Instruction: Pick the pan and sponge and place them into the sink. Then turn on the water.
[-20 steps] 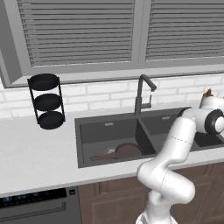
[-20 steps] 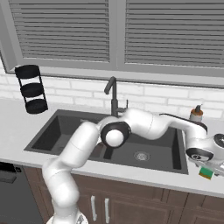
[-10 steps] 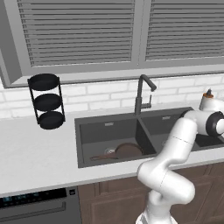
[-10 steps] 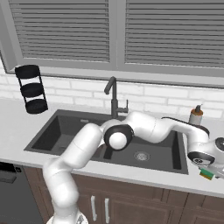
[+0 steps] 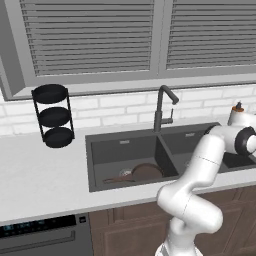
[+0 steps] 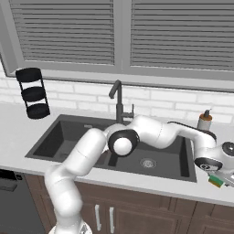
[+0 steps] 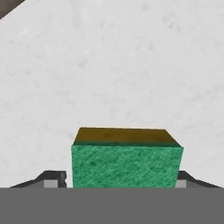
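The sponge (image 7: 127, 159) is seen framed between the two fingers of the hand (image 6: 218, 179), low on the pale bench (image 7: 109, 65) to the right of the sink (image 6: 55, 141); the fingers appear closed against its sides. The pan (image 5: 145, 171) lies in the left bowl. A slip is judged the main risk: the soft block could squeeze out of a shallow pinch on lifting, or be dropped short of the rim. No writing or brand can be read.
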{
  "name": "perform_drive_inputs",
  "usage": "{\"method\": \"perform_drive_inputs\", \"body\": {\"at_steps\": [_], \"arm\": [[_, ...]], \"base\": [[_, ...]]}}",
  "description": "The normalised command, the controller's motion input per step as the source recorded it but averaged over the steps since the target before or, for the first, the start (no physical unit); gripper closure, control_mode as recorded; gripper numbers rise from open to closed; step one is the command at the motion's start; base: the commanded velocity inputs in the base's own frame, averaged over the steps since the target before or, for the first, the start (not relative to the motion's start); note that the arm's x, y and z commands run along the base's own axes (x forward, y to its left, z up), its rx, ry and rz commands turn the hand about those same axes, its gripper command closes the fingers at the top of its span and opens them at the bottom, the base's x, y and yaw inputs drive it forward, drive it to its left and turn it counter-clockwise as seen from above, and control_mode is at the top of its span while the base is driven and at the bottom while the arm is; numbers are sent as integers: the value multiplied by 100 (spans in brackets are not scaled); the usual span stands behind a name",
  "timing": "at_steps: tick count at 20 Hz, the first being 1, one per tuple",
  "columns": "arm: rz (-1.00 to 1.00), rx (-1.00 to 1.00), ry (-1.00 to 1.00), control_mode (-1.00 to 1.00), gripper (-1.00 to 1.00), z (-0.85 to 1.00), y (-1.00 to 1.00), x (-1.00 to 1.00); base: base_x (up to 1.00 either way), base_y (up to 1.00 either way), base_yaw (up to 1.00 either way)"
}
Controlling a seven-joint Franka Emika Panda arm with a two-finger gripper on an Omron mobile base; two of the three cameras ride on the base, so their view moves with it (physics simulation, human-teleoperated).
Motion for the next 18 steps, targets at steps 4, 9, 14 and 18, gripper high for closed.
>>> {"method": "perform_drive_inputs", "body": {"at_steps": [4,9,14,18], "arm": [[-13,-3,2,-100,100,-42,35,0],[-8,1,1,-100,100,-38,30,-4],[5,12,-1,-100,100,18,19,-39],[14,-1,-3,-100,100,44,56,-30]], "base": [[0,0,0],[0,0,0],[0,0,0],[0,0,0]]}}
